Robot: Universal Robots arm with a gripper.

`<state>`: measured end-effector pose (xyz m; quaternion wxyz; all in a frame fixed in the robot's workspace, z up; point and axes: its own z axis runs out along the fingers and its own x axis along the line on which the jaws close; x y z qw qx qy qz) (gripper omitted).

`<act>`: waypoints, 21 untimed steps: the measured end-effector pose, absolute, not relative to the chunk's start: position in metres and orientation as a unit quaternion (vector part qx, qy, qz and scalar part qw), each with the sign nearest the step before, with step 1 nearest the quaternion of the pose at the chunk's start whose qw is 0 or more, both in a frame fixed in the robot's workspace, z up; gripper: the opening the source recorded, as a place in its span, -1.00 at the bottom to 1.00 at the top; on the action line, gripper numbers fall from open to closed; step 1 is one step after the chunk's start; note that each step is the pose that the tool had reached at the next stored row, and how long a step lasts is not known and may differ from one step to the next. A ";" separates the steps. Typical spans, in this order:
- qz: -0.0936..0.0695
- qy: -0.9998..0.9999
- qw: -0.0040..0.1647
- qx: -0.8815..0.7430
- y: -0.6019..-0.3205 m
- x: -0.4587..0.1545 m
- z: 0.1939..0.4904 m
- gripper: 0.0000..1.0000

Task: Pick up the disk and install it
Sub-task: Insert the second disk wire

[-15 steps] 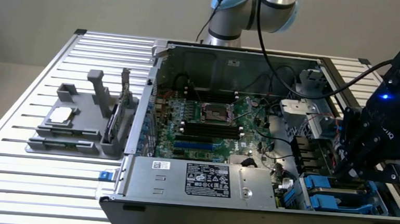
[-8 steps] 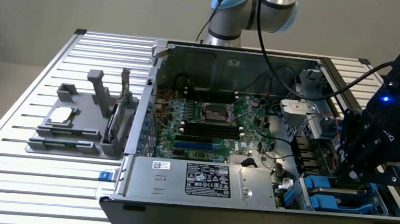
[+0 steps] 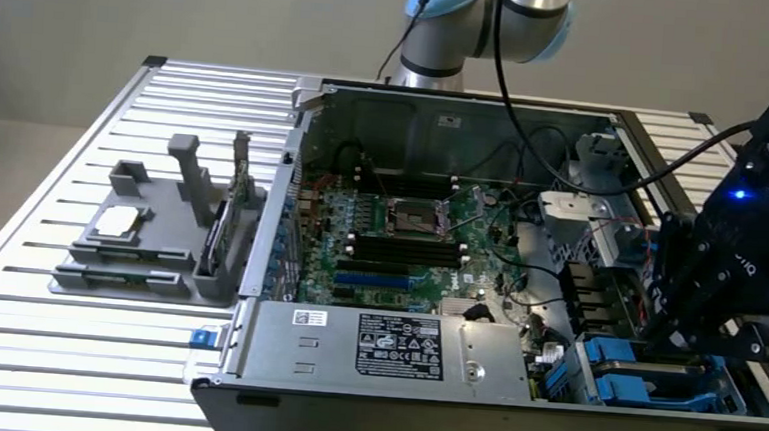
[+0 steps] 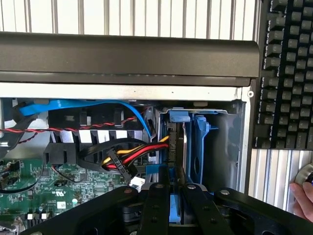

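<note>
fingers: my gripper [image 4: 170, 196] has its two black fingers [image 4: 155, 208] nearly closed, pinching the top edge of the disk [image 4: 172, 203]; blue carrier plastic shows between them in the wrist view.
gripper place: in the exterior view it [image 3: 697, 340] hangs over the case's near corner on the exterior view's right, right above the blue drive bays [image 3: 642, 377].
disk: held on edge, partly down in the drive cage [image 4: 215, 147], beside a blue carrier [image 4: 198, 147] already seated in the next slot. How deep it sits I cannot tell.
step in hand: I judge this as the insertion, disk not yet fully home.
how to do it well: I keep the disk parallel to the neighbouring carrier and square to the cage walls, so the blue rails don't bind. Slow straight push along the slot, no twist.
cables: red, yellow and black power bundle [image 4: 132, 154] and blue data cable [image 4: 98, 105] lie just beside the slot mouth; I want them off the disk's path.
risk: thin grip on a narrow edge, so a side load could tilt the disk in the fingers.
nearby: a person's hand [image 4: 305, 196] rests by a keyboard [image 4: 288, 73] on the desk [image 3: 28, 354] outside the case [image 3: 479, 422]; I keep clear of it.
</note>
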<state>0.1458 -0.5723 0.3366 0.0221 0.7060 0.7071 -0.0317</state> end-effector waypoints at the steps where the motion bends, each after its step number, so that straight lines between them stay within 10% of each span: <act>1: -0.032 0.707 0.022 0.706 -0.572 0.146 0.336 -0.67; 21: -0.030 0.707 0.020 0.706 -0.579 0.123 0.362 -0.51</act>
